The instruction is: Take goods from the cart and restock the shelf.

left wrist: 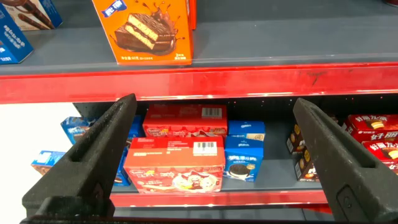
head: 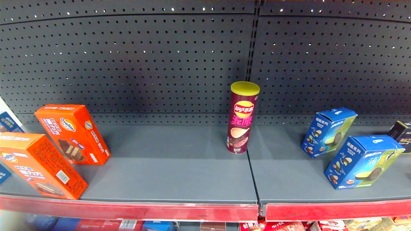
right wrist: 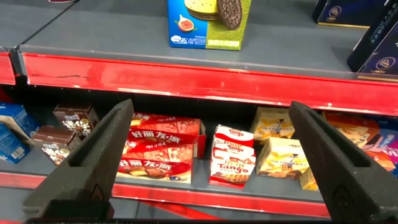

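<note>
The chips can (head: pixel 243 118) stands upright mid-shelf (head: pixel 179 173), right at the seam between the two panels, well apart from everything else. Orange boxes (head: pixel 73 133) sit to its left, blue boxes (head: pixel 328 131) to its right. The left gripper (left wrist: pixel 214 102) is level with the red shelf lip, fingers spread wide and empty, facing red packs (left wrist: pixel 177 162) on the tier below. The right gripper (right wrist: pixel 211 104) has the same pose, jaws parted, nothing held. A dark box (head: pixel 401 131) is cut off at the far right edge, and the lower-tier goods are half hidden behind the fingers.
</note>
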`<state>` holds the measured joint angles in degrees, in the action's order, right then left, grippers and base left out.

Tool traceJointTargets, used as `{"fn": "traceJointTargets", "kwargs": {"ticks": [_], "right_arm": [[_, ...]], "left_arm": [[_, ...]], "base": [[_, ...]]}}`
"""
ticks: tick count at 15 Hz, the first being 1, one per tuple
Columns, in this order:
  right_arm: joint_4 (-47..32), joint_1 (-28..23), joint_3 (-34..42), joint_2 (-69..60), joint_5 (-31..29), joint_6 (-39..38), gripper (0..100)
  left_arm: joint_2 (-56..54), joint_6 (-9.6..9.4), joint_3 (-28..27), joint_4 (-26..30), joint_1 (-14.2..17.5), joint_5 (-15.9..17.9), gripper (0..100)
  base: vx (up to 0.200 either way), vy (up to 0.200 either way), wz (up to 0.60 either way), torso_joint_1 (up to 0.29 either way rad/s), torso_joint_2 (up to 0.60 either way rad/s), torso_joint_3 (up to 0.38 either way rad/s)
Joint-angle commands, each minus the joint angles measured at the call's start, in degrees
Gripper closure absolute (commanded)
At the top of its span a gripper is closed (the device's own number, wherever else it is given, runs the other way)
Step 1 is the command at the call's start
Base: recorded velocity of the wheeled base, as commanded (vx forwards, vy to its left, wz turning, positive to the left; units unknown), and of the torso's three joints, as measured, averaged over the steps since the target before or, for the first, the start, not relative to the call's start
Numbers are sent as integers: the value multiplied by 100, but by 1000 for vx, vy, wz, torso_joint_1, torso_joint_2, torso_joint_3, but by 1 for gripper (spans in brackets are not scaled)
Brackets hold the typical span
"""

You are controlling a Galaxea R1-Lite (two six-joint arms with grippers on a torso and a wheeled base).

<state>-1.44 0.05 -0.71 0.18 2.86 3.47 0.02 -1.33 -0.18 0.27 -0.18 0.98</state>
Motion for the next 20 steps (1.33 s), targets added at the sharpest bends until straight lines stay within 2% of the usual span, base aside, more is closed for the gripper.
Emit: {"fn": "traceJointTargets", "kwargs": {"ticks": [1,17,18,19,20], "right_arm": [[3,4,0,-9,4,13,0],[47,4,-52,-18,135,-22,0],[258,180,-931,307,847,-822,0],[249,250,-843,412,1120,-567,0],[355,303,-949,535,865,-216,0]], "left_arm": [[-2,1,1,0,1,-1,0],[-2,1,1,0,1,-1,0],[-2,1,1,0,1,-1,0],[-2,-8,1,0,1,-1,0],[-2,1,1,0,1,-1,0]], "base": [[0,0,0,0,0,0],[0,0,0,0,0,0],[0,0,0,0,0,0],[0,0,0,0,0,0],[0,0,0,0,0,0]]}}
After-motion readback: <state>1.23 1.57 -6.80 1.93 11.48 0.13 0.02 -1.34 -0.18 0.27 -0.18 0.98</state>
